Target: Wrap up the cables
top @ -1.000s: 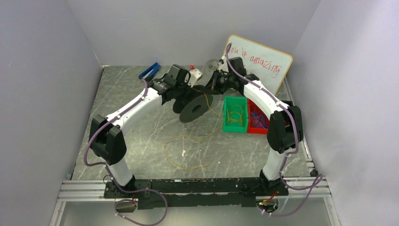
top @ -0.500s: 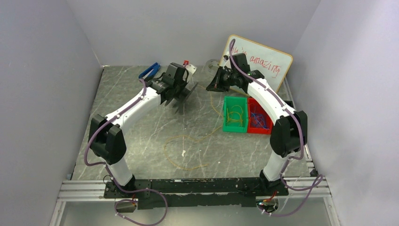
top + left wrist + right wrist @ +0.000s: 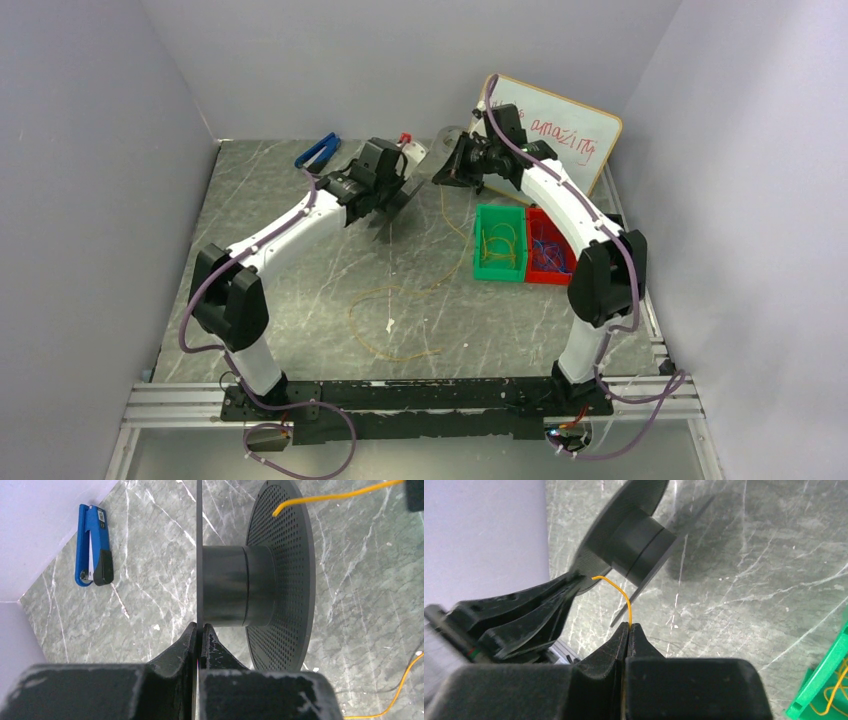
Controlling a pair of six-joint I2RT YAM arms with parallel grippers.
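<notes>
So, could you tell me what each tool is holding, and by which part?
Left tool: the black spool, by one flange's edge. Right tool: the yellow cable, near its end.

The spool [image 3: 235, 587] turned edge-on between the left gripper's [image 3: 199, 627] fingers, away from the right gripper [image 3: 628, 626] pinching the cable [image 3: 629, 608].

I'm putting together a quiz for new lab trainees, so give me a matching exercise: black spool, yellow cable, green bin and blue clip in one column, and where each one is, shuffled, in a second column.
Column one
1. black spool
2. yellow cable
3. green bin
4. blue clip

Column two
A. lying loose at the far left, in neither hand
B. pinched in the right hand
C. standing right beside the red bin
D. thin flange clamped by the left hand

Pairs: 1-D, 2-B, 3-C, 4-A
</notes>
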